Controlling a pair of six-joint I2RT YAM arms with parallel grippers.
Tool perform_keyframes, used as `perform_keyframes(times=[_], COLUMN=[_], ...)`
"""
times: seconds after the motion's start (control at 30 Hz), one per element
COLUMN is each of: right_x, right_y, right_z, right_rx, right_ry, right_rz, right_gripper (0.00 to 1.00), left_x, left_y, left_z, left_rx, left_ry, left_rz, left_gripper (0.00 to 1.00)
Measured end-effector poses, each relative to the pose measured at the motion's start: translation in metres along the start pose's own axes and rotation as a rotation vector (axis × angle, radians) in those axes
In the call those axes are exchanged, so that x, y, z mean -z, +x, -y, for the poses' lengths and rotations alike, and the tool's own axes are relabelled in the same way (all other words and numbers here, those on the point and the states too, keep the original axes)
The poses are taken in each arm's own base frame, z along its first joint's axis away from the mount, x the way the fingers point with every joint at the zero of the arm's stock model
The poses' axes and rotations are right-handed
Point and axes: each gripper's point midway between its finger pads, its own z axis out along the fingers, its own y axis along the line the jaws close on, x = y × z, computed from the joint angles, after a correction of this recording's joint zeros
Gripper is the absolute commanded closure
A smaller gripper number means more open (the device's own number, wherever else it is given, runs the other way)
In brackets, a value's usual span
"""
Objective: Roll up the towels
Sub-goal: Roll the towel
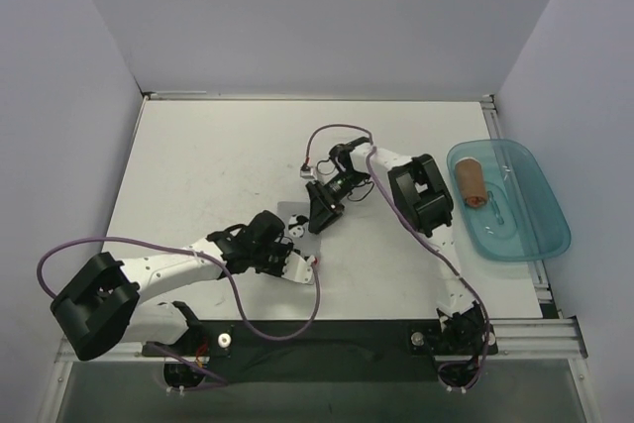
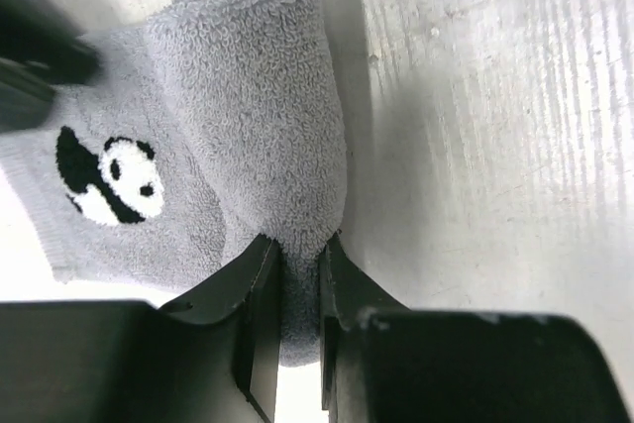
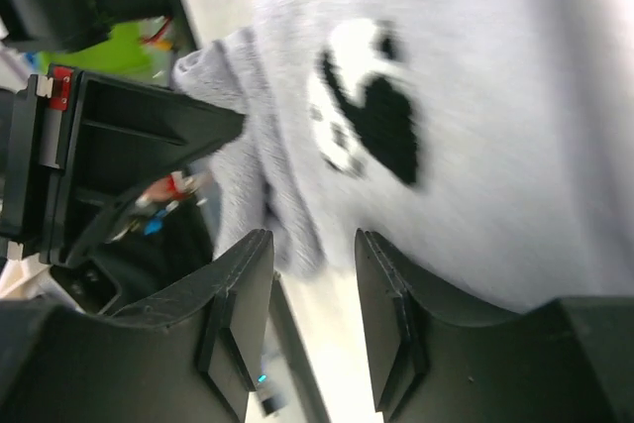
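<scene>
The grey towel [image 2: 238, 116], panda-printed and half rolled, lies mid-table [image 1: 198, 165]; the brown towel [image 1: 472, 183], rolled, lies in the right tray [image 1: 535, 235].

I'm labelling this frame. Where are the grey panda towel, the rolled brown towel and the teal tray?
Light grey terry towel with panda print [image 2: 248, 96]: left wrist view, rolled fold.
Rust-brown rolled towel [image 1: 471, 182]: top external view, mid-roll.
Translucent teal plastic tray [image 1: 525, 227]: top external view, bare floor.

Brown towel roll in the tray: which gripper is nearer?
Right. The right gripper is mid-table, left of the brown towel roll; the left gripper, farther left, pinches the grey towel.
</scene>
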Motion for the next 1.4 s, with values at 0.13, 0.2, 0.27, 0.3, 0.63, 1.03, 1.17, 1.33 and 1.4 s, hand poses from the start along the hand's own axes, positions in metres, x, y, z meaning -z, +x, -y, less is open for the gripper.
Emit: perform_keyframes(times=[0.13, 0.2, 0.27, 0.3, 0.63, 1.03, 1.17, 1.33, 1.4], right_x=[0.049, 0.074, 0.101, 0.112, 0.172, 0.141, 0.123, 0.099, 0.084], right_y=[-0.017, -0.023, -0.029, -0.029, 0.025, 0.124, 0.14, 0.134, 0.125], right_z=[0.009, 0.003, -0.011, -0.021, -0.114, -0.174, -0.164, -0.143, -0.133], right_rx=[0.053, 0.091, 0.151, 0.176, 0.399, 0.557, 0.562, 0.638, 0.702], right_ry=[0.128, 0.184, 0.239, 0.259, 0.393, 0.445, 0.475, 0.59, 0.646], right_rz=[0.099, 0.152, 0.213, 0.237, 0.407, 0.386, 0.303, 0.149, 0.076], right_gripper=[0.61, 0.62, 0.62, 0.62, 0.61, 0.49, 0.34, 0.32, 0.32], left_x=[-0.001, -0.001, -0.002, -0.002, -0.004, -0.008, -0.009, -0.01, -0.011], left_y=[-0.003, -0.005, -0.006, -0.006, -0.006, 0.0, -0.001, 0.0, 0.0], left_z=[0.002, 0.002, 0.001, 0.0, -0.011, -0.017, -0.016, -0.017, -0.017], left_rx=[0.049, 0.076, 0.116, 0.135, 0.372, 0.753, 0.849, 0.922, 0.951], left_ry=[0.078, 0.121, 0.17, 0.192, 0.471, 0.866, 0.966, 1.039, 1.064], left_rz=[-0.011, -0.017, -0.029, -0.034, -0.052, 0.011, -0.002, -0.025, -0.031], left_gripper=[0.96, 0.96, 0.95, 0.95, 0.87, 0.78, 0.77, 0.76, 0.73])
